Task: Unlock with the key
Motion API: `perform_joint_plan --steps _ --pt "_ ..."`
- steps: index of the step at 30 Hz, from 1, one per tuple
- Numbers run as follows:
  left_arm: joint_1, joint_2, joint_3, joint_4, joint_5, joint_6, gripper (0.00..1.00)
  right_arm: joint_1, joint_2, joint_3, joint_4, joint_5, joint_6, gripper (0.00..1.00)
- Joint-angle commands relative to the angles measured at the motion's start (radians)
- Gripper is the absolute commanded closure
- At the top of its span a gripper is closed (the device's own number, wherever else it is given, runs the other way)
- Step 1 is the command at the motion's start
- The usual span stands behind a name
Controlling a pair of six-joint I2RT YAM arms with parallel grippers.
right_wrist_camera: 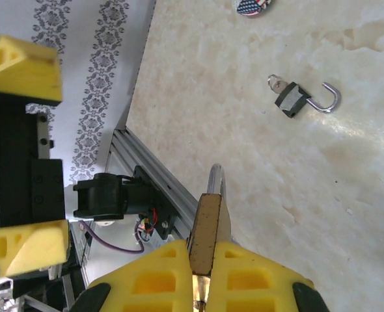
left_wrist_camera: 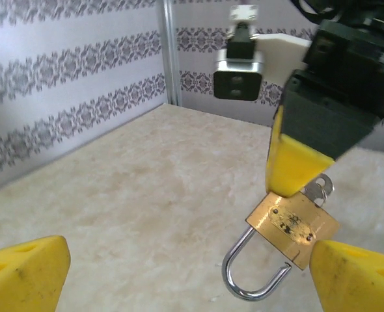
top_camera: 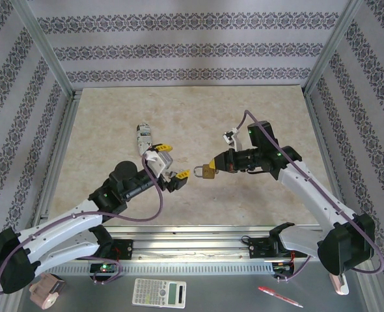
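The big pale bench [top_camera: 179,110] is spreading across the top view. Patterned walls are standing round three sides of it, and a metal rail [top_camera: 192,233] is running along the near edge. The far half is lying mostly bare, so there is lots of open room back there.

The two arms are reaching in toward the middle. The left claw [top_camera: 176,162] is standing wide open, its yellow fingers [left_wrist_camera: 23,276] spread far apart, and it is holding nothing. The right claw [top_camera: 216,164] is squeezing the brass padlock [left_wrist_camera: 293,224] by its flat sides, up above the bench.

The padlock's silver loop [left_wrist_camera: 244,276] is hanging open and pointing at the left claw. One corner of the padlock is sitting just beside one left finger; I cannot tell if they are touching.

A small dark-grey padlock [right_wrist_camera: 291,102] is lying flat on the bench with its loop open too, away from the brass one.

The key [left_wrist_camera: 320,189] is showing at the bottom end of the brass padlock, tucked right beside a right-claw finger. Its long way is running in line with the lock; its round head is pointing toward the right claw and away from the loop. There is very little room around it.
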Motion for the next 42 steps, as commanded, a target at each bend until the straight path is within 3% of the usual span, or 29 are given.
perform_joint_plan --steps 1,5,11,22,29,34,42 --pt "0.013 0.049 0.013 0.024 0.046 -0.350 0.09 -0.003 -0.020 0.037 -0.027 -0.051 -0.037 1.00" --pt "0.012 0.092 -0.083 0.251 0.100 -0.428 0.20 -0.002 -0.020 0.044 -0.016 -0.059 -0.025 1.00" --pt "0.012 0.165 -0.066 0.220 0.159 -0.410 0.28 0.000 -0.022 0.058 -0.022 -0.061 -0.018 1.00" --pt "0.009 0.367 -0.062 0.370 0.194 -0.430 0.31 0.008 -0.024 0.066 -0.019 -0.062 -0.004 1.00" --pt "0.006 0.453 -0.018 0.350 0.076 -0.404 0.30 0.012 -0.033 0.044 0.005 -0.079 0.023 1.00" --pt "0.009 0.482 0.005 0.392 -0.071 -0.413 0.22 0.018 -0.052 0.012 0.025 -0.095 0.046 1.00" --pt "0.014 0.555 0.061 0.536 -0.106 -0.475 0.21 0.034 -0.082 -0.064 0.069 -0.081 0.084 1.00"
